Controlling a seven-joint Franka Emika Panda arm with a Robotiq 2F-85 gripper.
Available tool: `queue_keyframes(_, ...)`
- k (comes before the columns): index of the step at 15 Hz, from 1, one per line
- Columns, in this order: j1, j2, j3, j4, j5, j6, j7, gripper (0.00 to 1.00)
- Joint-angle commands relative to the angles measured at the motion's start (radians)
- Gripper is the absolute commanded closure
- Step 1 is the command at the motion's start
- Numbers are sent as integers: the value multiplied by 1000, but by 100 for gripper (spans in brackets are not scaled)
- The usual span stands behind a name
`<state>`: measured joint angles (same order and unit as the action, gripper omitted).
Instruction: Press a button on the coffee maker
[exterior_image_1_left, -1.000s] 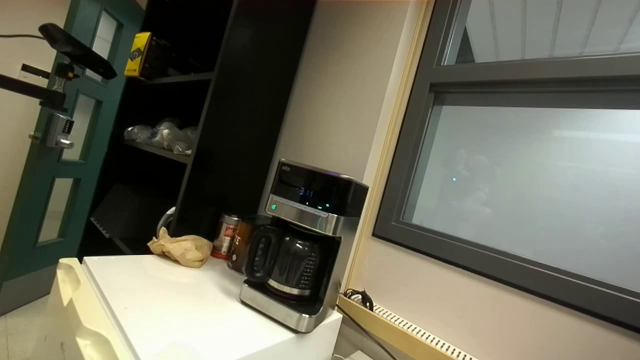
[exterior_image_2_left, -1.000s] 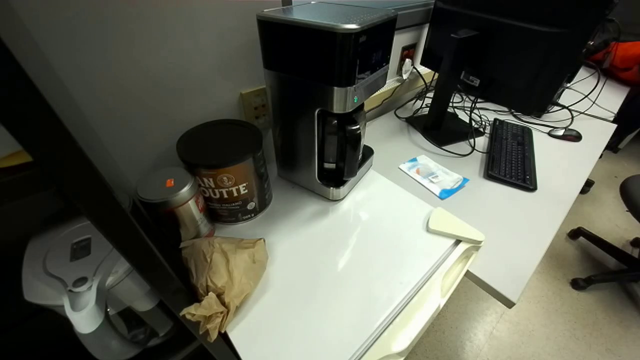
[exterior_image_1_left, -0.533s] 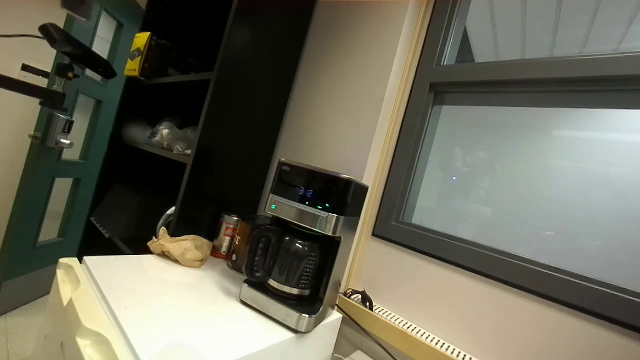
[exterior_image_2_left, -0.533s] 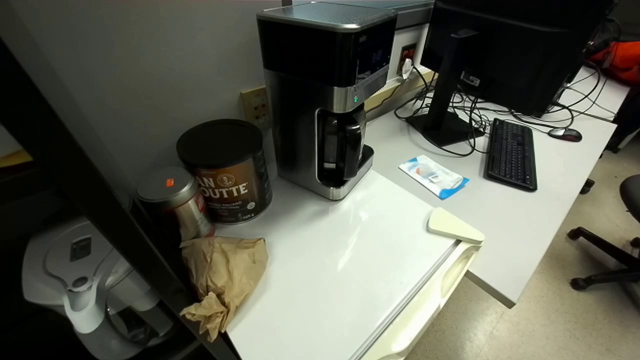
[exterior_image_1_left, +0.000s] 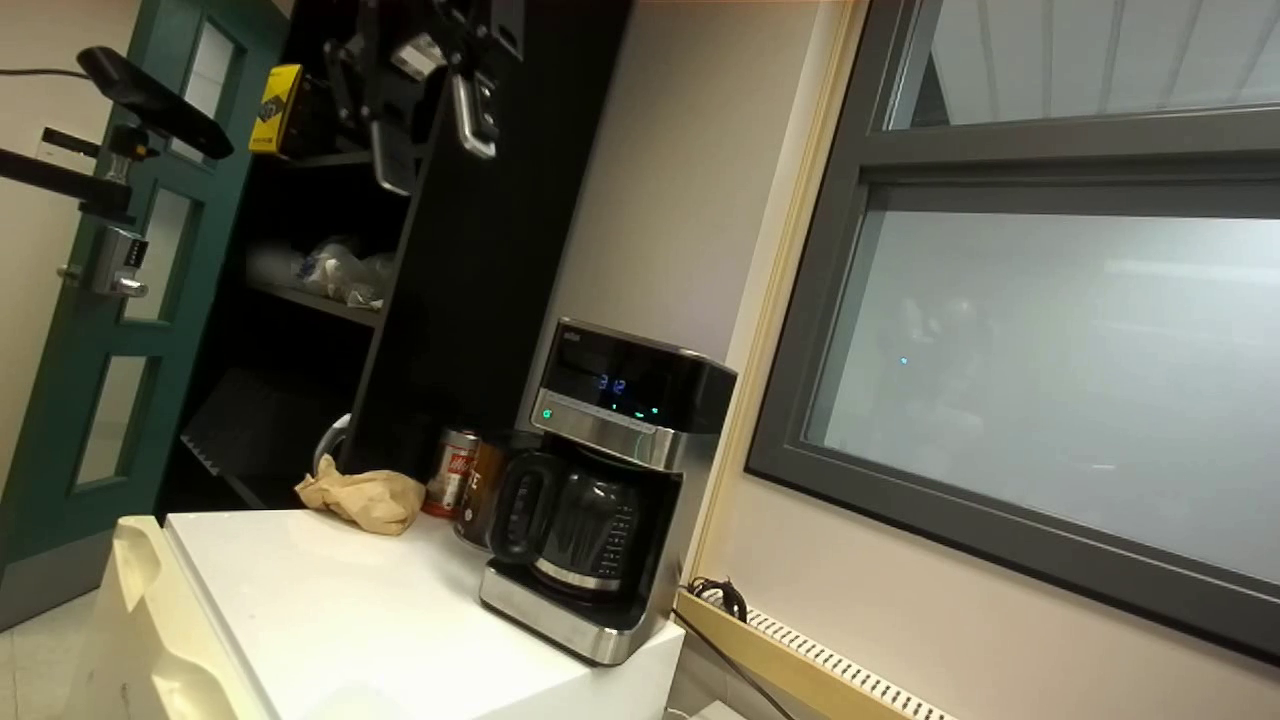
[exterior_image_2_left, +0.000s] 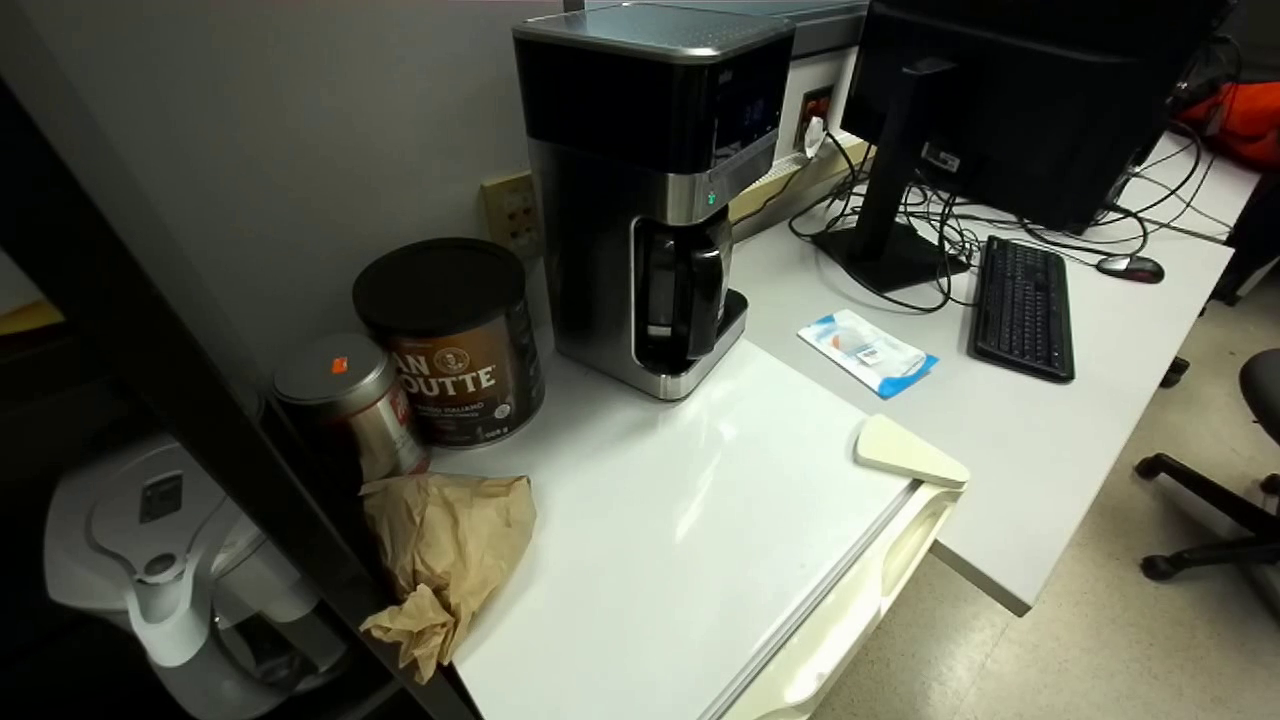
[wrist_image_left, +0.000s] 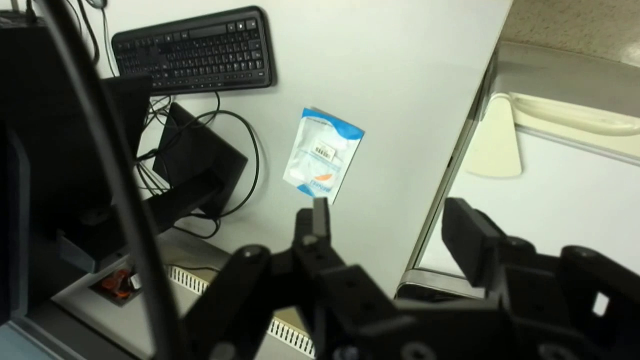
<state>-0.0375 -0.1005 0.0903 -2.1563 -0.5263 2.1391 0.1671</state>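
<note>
In an exterior view, from the left, see a green door (exterior_image_1_left: 145, 335), then a black shelf (exterior_image_1_left: 500, 300) with a yellow box (exterior_image_1_left: 275, 110) high up. Find a crumpled paper bag (exterior_image_1_left: 360, 500) on the far edge of the white table (exterior_image_1_left: 380, 610). Above, at the top of that view, make out the gripper (exterior_image_1_left: 440, 168), apart from the coffee maker (exterior_image_1_left: 605, 427). In the wrist view, note both fingers (wrist_image_left: 321, 220) spread wide, with nothing held between. Right of the bag, toward the table's far right corner, see a can (exterior_image_1_left: 453, 472) and, just beside, a bigger tin (exterior_image_1_left: 485, 478). Find the coffee maker upright at the near right corner of the table, with the carafe (exterior_image_1_left: 590, 520) seated inside. On the panel (exterior_image_1_left: 640, 375), read 3:12 in blue, with small green lights (exterior_image_1_left: 640, 414) below. Farther right, see a dark-framed window (exterior_image_1_left: 1040, 370). In an exterior view, past the table edge beside the coffee maker, find a desk (exterior_image_2_left: 1010, 450) bearing a blue-and-white pouch (exterior_image_2_left: 868, 352) near that edge, then a monitor (exterior_image_2_left: 1000, 120), a keyboard (exterior_image_2_left: 1022, 310) and a mouse (exterior_image_2_left: 1130, 268).
</note>
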Motion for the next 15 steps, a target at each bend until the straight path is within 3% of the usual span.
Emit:
queue_keyframes(1,5,131,-36,105,-47,89,-22,69)
queue_keyframes(5,11,249,-75,189,-88,214,-6,98)
queue_keyframes(15,66,527,-155,426,-106,411,2,100)
